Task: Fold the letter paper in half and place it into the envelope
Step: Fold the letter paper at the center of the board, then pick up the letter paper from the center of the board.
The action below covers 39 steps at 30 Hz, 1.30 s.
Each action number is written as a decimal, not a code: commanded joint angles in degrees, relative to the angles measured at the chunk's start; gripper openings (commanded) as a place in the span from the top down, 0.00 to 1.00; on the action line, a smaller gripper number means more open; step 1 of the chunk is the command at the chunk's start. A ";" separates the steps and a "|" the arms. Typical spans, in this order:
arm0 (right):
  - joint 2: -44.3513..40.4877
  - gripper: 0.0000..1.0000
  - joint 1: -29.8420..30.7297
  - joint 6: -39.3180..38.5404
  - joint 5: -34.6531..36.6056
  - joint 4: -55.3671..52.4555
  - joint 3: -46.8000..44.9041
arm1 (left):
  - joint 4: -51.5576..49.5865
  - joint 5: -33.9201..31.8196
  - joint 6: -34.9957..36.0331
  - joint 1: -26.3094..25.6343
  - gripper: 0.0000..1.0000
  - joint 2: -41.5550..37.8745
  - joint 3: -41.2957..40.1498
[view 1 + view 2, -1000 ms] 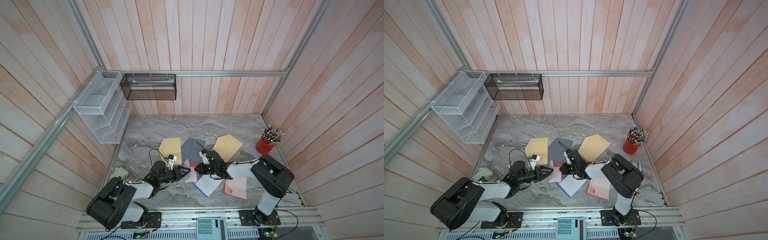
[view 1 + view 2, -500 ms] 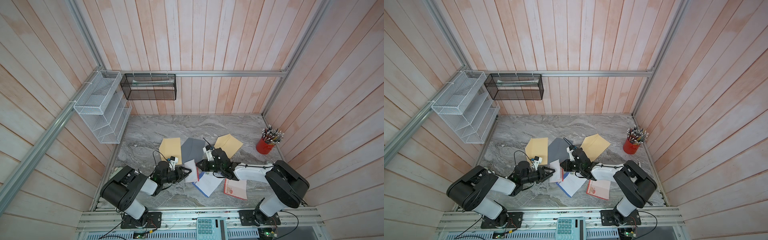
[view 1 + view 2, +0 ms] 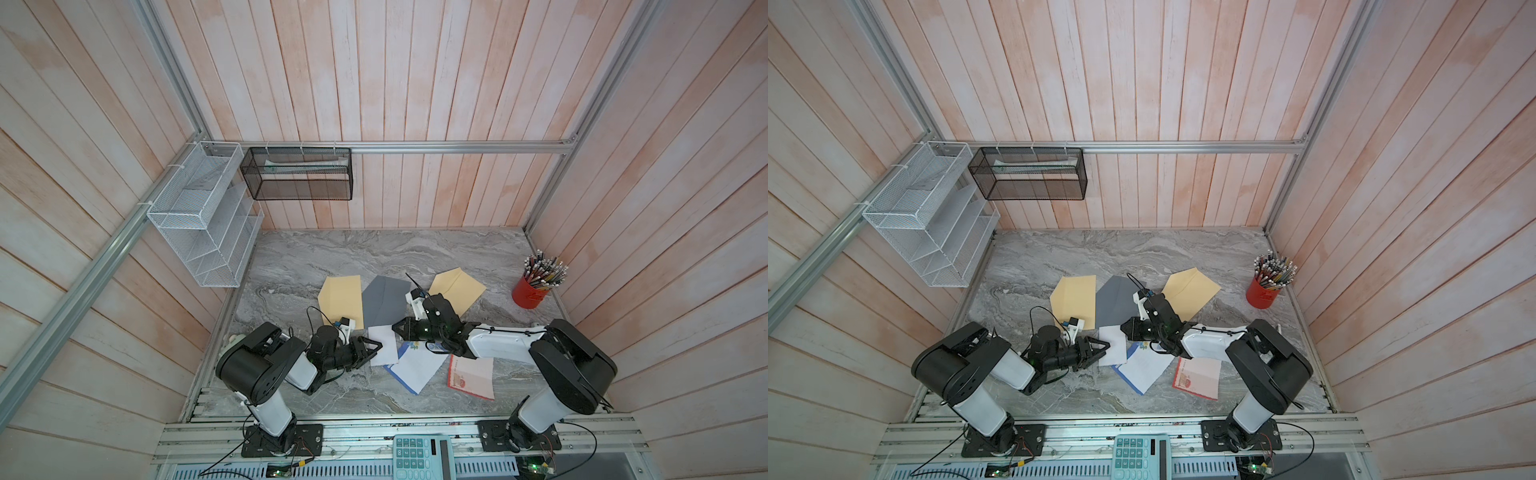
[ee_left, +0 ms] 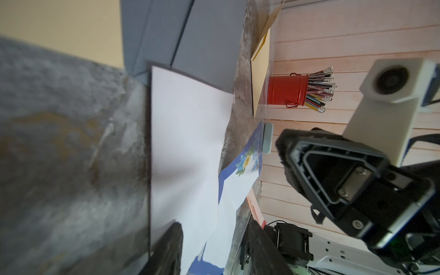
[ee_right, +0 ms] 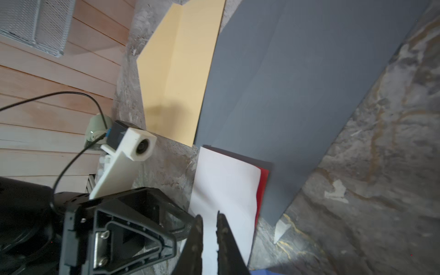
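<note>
Right wrist view: letter paper (image 5: 226, 190) covers a red sheet (image 5: 262, 188), only 1 thin strip showing. Right gripper (image 5: 209, 215) nearly closed, finger bases cut by the frame edge; pinch on the paper unclear. Left wrist view: near worktop (image 4: 59, 142) blurred, left gripper (image 4: 214, 223) fingers cropped. Calculator (image 3: 422, 457) cut off in both top views.

Two manila envelopes (image 3: 340, 297) (image 3: 461, 286), one grey envelope (image 3: 384, 301) — one white sheet (image 3: 384, 349), one blue-bordered letter paper (image 3: 415, 370), one red-printed sheet (image 3: 471, 376). One red pencil cup (image 3: 530, 293), one white wire rack (image 3: 203, 224), one black mesh basket (image 3: 297, 178) — one calculator (image 3: 419, 457).
</note>
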 commanded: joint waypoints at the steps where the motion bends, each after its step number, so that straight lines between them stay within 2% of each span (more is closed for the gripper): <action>1: 2.92 0.86 0.37 -1.24 -1.11 0.27 1.41 | -0.95 0.41 0.42 -0.21 0.53 -2.24 -0.03; 7: 6.14 0.87 0.38 -1.50 -1.00 -0.45 1.63 | -9.45 -0.04 2.30 0.45 0.52 -9.49 1.86; 12: 7.40 0.87 0.37 -1.50 -0.63 -1.02 1.70 | -26.84 -4.18 10.14 1.36 0.52 -17.49 4.53; 18: 7.48 0.87 0.42 -1.26 0.18 -1.16 0.97 | -37.04 -9.62 15.50 1.94 0.53 -20.03 5.78; 33: 8.88 0.88 0.37 -0.19 -0.05 0.46 -0.22 | -32.88 -7.61 17.76 1.95 0.57 -11.23 7.72; 39: 10.15 0.88 0.35 0.07 -0.69 1.24 -0.04 | -29.15 -5.27 16.66 1.99 0.59 -10.62 6.85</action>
